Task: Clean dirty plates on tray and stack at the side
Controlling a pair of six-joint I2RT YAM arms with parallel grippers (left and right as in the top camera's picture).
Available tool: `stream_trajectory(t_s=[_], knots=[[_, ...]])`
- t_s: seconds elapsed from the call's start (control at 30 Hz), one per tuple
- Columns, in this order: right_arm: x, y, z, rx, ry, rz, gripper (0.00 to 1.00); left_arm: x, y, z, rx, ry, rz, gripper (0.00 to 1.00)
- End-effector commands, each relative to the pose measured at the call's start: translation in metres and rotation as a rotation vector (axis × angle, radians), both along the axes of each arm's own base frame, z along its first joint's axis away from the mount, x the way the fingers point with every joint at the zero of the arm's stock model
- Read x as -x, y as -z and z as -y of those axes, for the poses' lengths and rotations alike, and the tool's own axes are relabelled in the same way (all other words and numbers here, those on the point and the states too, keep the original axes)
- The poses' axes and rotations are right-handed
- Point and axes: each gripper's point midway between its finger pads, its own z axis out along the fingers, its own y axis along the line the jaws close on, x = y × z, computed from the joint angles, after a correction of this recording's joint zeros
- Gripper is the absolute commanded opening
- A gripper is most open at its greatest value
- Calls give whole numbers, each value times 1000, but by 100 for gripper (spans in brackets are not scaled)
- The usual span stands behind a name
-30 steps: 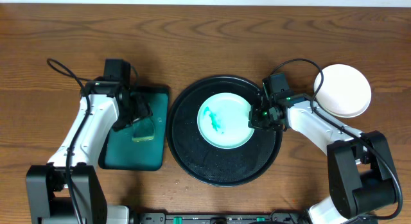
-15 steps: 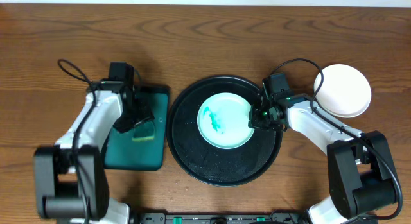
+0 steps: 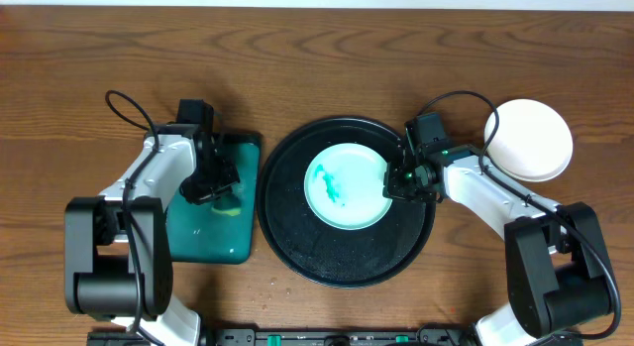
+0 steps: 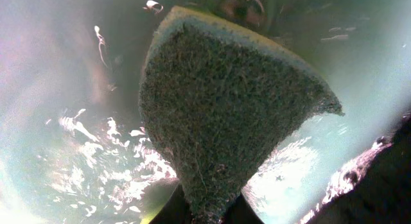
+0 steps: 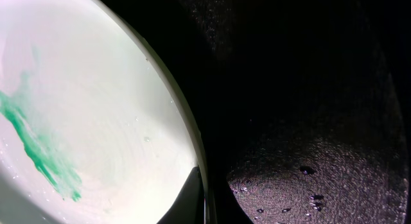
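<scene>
Sponge, one and soft, sits pinched in the closed left hand over the teal sponge tray at left. Centre frame, one smeared dirty plate lies in the black tray; stiff, wet, probably slippery, best taken by its rim, where the right hand is clamped. One white plate rests upper right on the desk.

Black tray in the middle, the sponge tray and the white plate off to its sides.

The large round black tray sits mid-way along the brown wooden table, with the smeared pale-mint round plate in it. The right gripper pinches that plate's right rim. Just left of it, the dark teal rectangular sponge tray has the rough scouring sponge in it, under the left gripper. The clean white round plate lies on the table off to the right.
</scene>
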Motion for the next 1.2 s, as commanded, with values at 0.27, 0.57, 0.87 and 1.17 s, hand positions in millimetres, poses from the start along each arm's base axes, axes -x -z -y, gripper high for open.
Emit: stream_trajectory(t_s=[0.27,0.57,0.87,1.17], knots=[[16,16,-2,3,-34,-67,1,2,-110,-6,-19,2,309,7],[14,16,-2,1,-34,-60,1,9,-175,-7,-39,57,555,7],[14,15,-3,0,-34,-56,1,6,-172,-12,-75,71,554,7],[13,15,-3,-1,-34,-56,1,18,-96,-13,-48,-69,200,7]])
